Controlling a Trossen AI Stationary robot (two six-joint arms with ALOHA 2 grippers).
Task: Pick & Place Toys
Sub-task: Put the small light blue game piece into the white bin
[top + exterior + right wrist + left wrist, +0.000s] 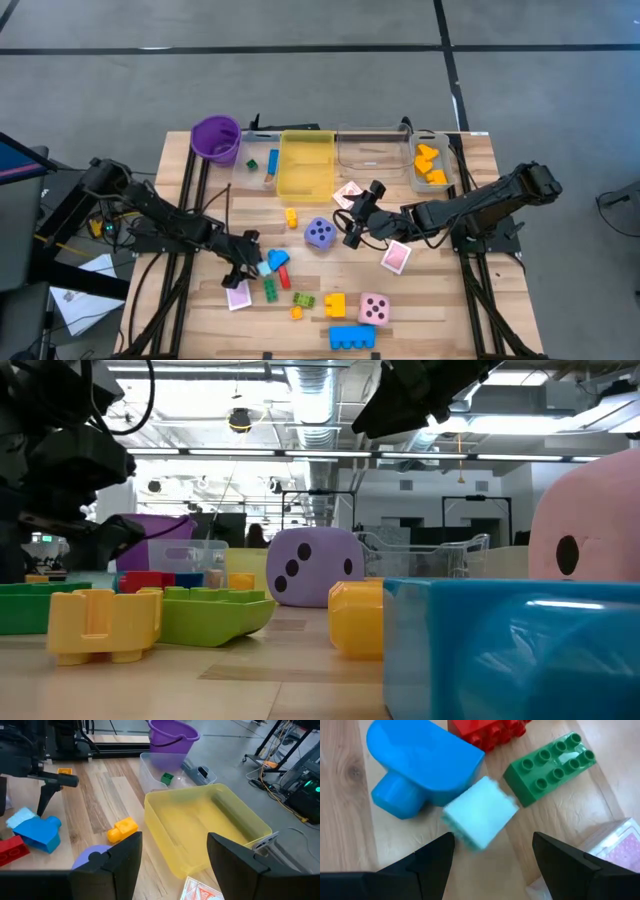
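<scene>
The left gripper [243, 268], in the lower left of the high view, hangs low over a clutter of bricks with its fingers spread and nothing between them. In its wrist view a pale blue cube [480, 812] sits just ahead of the fingers, touching a rounded blue brick [422, 762], with a green brick [550, 767] and a red brick [490, 730] close by. The likely trouble is crowding: closing here could catch the blue brick's edge too, or nudge the cube aside so it slips out. The right gripper [356, 218], at the frame's centre near the purple die [319, 234], is also spread and empty, facing the yellow bin [215, 830].
</scene>
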